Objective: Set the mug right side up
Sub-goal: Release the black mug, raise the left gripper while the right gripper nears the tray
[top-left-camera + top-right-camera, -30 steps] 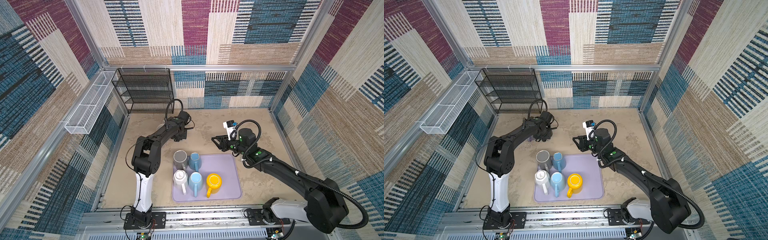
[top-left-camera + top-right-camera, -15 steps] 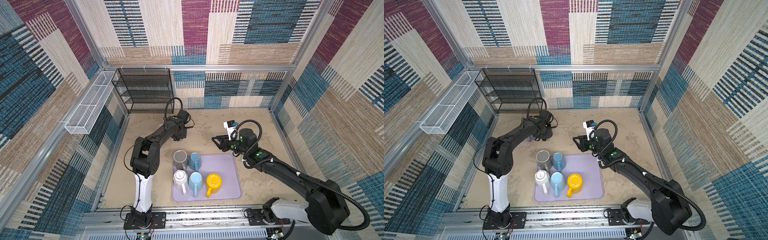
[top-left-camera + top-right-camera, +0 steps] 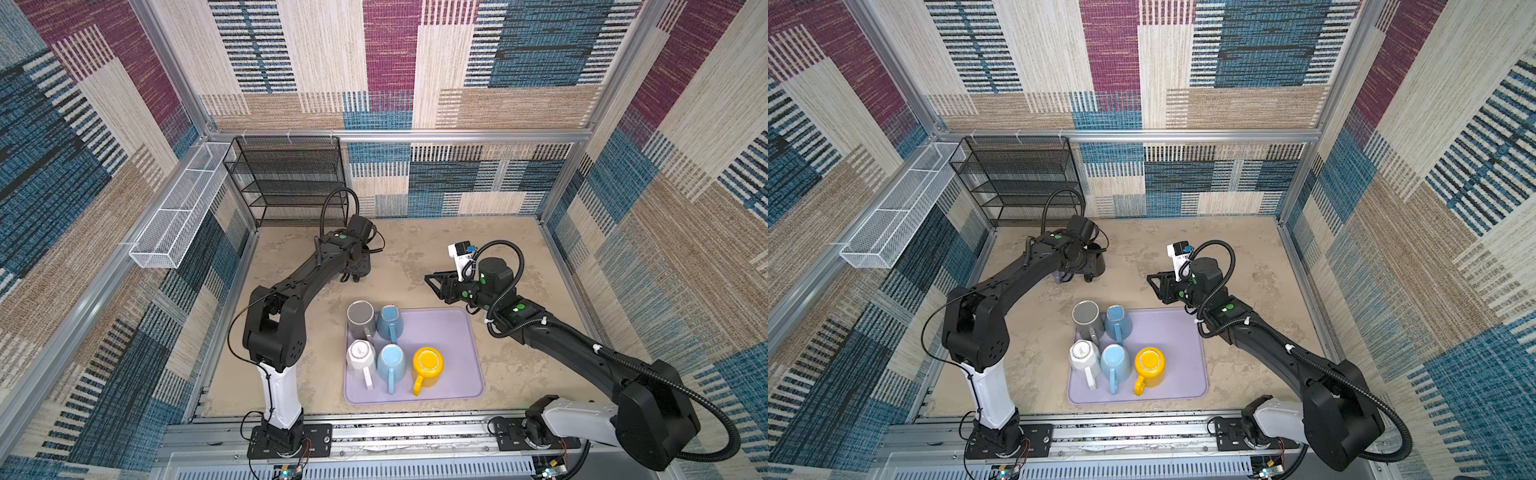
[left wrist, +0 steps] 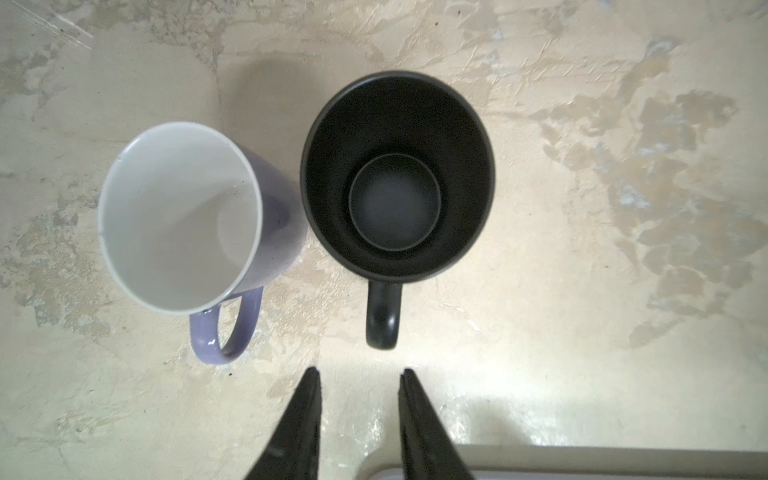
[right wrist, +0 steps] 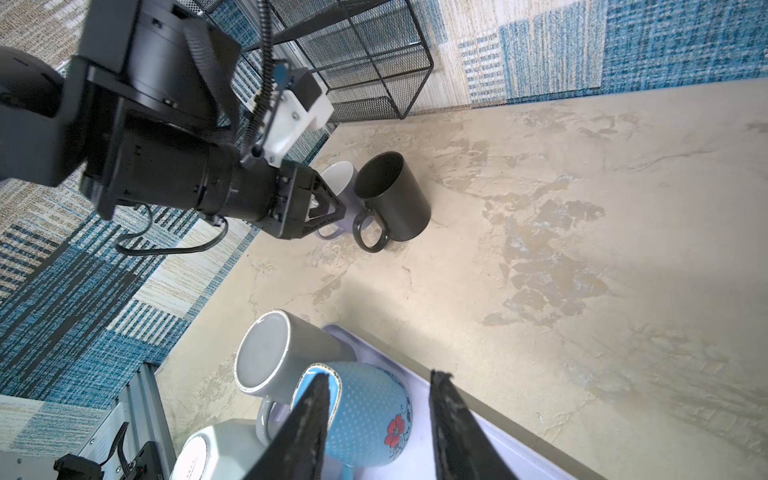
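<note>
Black ceramic mug [image 4: 397, 178] stands mouth-up on the mottled beige table [image 3: 415, 249], just beside an upright lavender mug with a white inside [image 4: 183, 216]; I cannot tell whether their walls touch. My left end effector [image 4: 359, 372] hangs just off the black handle, fingers spread with nothing between them. The first hazard sits there: if I back that arm away skewed or low, a finger could catch the handle loop, drag the mug into its lavender neighbour, or tip it. The rest of the work, as I judge it, lies on the lilac plastic tray [image 3: 449, 332], where the grey mug [image 3: 360, 318], the blue dotted mug with a red flower [image 5: 365, 411], the white faceted mug [image 3: 360, 353], the pale blue mug [image 3: 390, 359] and the yellow mug [image 3: 428, 362] all rest bottom-up, crowded towards one side. My right end effector [image 5: 382, 374] hovers to the right of the blue dotted one, fingers apart and empty. Going in for that mug, one finger may strike the grey mug pressed against it and shove it off the tray edge. Glazed ceramic is slick, so a shallow pinch could let the mug swing or drop mid-turn, and a hard nudge might slide the tray itself.
</note>
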